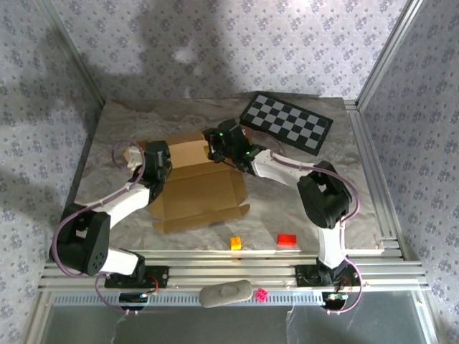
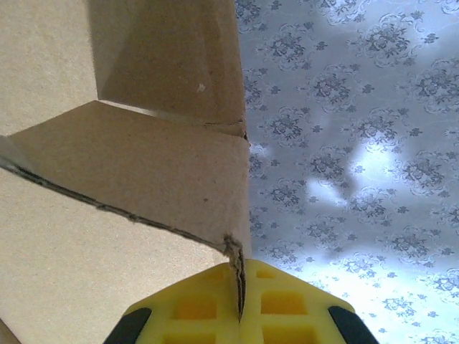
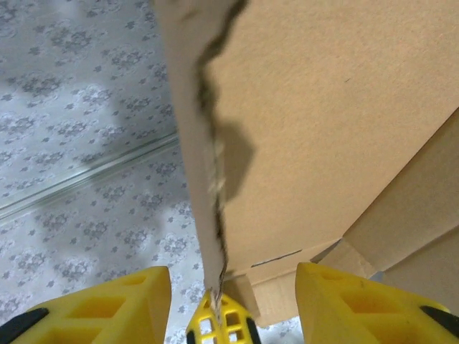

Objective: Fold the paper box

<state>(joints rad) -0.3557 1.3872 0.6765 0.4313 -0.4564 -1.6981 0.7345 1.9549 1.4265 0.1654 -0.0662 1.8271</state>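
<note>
Paper box [image 1: 201, 193] sits on the counter [image 1: 344, 201] left of centre, half formed: base flat, back wall up, front flap lying flat toward 6 o'clock.

Left end effector [image 2: 240, 287] is pressed together, pinching the upright left wall edge at the box's 9 o'clock. This probably steadies that wall so the corner holds its shape.

Right end effector [image 3: 228, 272] is spread wide and straddles a thin cardboard flap edge at the box's 12 o'clock without clamping it. It looks lined up to grip or push that flap inward.

Around:
- Checkered board [image 1: 285, 122] at 1 o'clock, close behind the right wrist.
- Orange block [image 1: 235, 243] near the front flap at 5 o'clock.
- Red block [image 1: 287, 239] further right.
- Grey oblong item [image 1: 226, 294] on the front rail.

Nothing blocks the flaps, though the orange block could snag the front flap.
</note>
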